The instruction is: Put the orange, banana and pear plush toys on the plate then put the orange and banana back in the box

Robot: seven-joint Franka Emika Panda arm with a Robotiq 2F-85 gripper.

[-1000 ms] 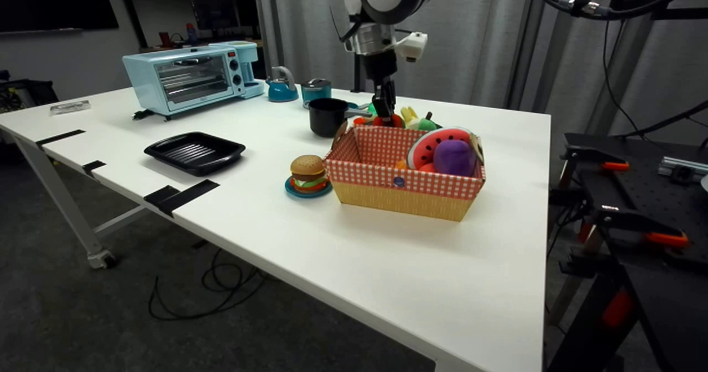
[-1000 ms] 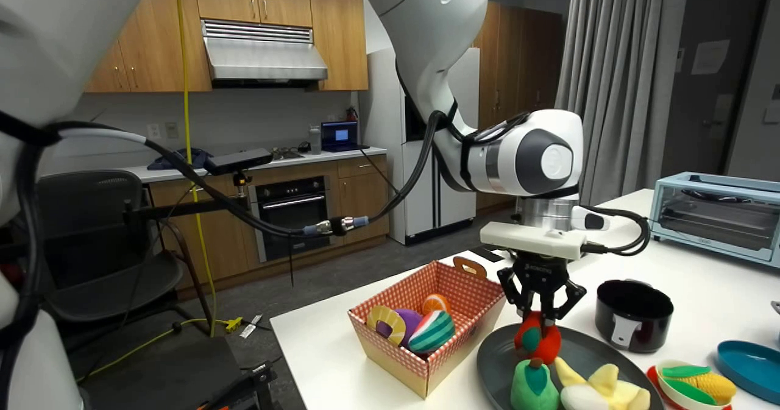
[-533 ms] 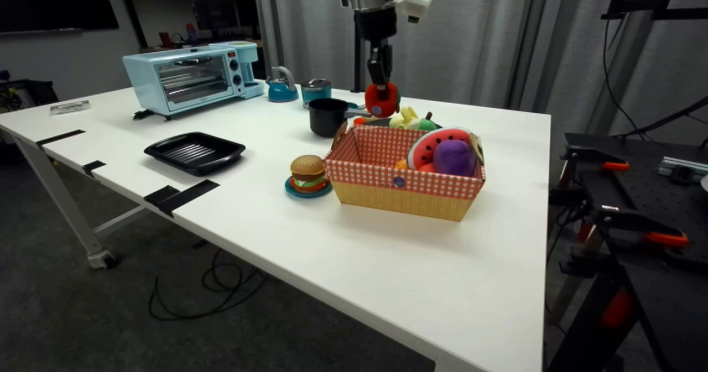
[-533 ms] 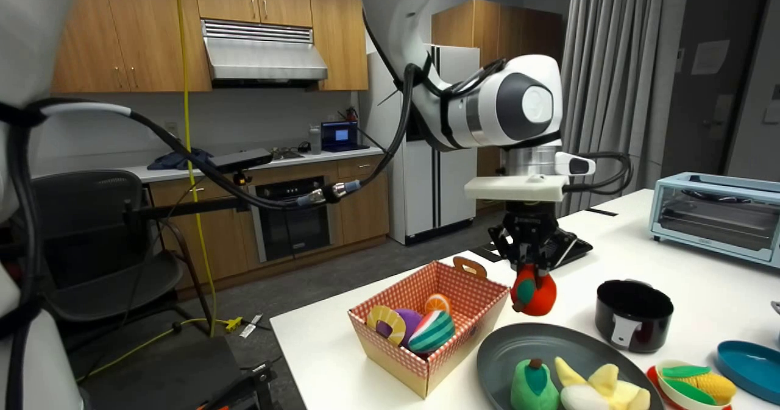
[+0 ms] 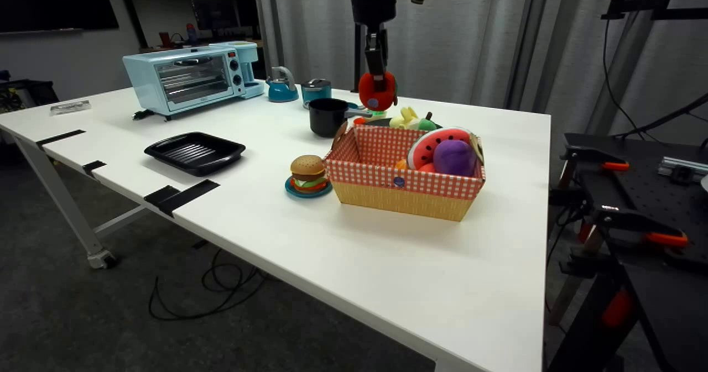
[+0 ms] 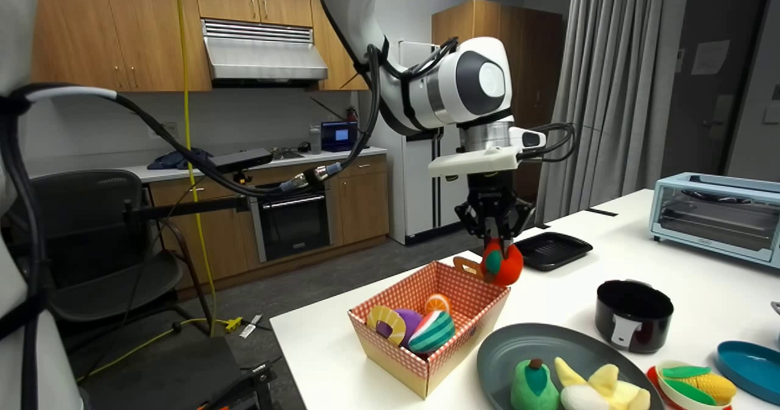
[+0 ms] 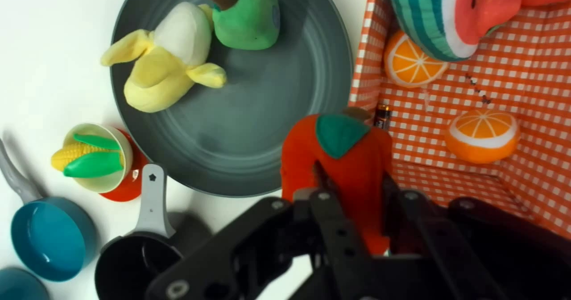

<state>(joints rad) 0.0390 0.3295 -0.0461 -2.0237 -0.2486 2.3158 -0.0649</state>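
My gripper [image 7: 353, 177] is shut on a red-orange round plush with a green leaf [image 7: 303, 144]. The gripper [image 6: 497, 245] holds this plush [image 6: 510, 268] in the air, above table level. In the wrist view it overlaps the plate's edge and the box's near wall. The pear [image 6: 533, 392] and banana [image 6: 603, 392] lie on a round dark grey plate [image 6: 515, 346]; both show in the wrist view, pear [image 7: 250, 23] and banana [image 7: 158, 84]. The box [image 6: 390, 352] with checkered lining stands beside the plate. In it lie two orange-slice plushes, both in the wrist view.
The box also holds a watermelon plush [image 6: 431, 332], a purple plush [image 5: 454, 158] and a pineapple ring [image 6: 385, 318]. A black pot [image 6: 634, 312], a corn bowl [image 6: 694, 385] and a blue pan [image 7: 53, 237] surround the plate. A black square dish [image 5: 194, 153] and burger [image 5: 308, 170] stand farther off.
My gripper has lifted the red-orange plush off the plate and carried it upward and over toward the box's handle end. The pear, banana and box have not moved.
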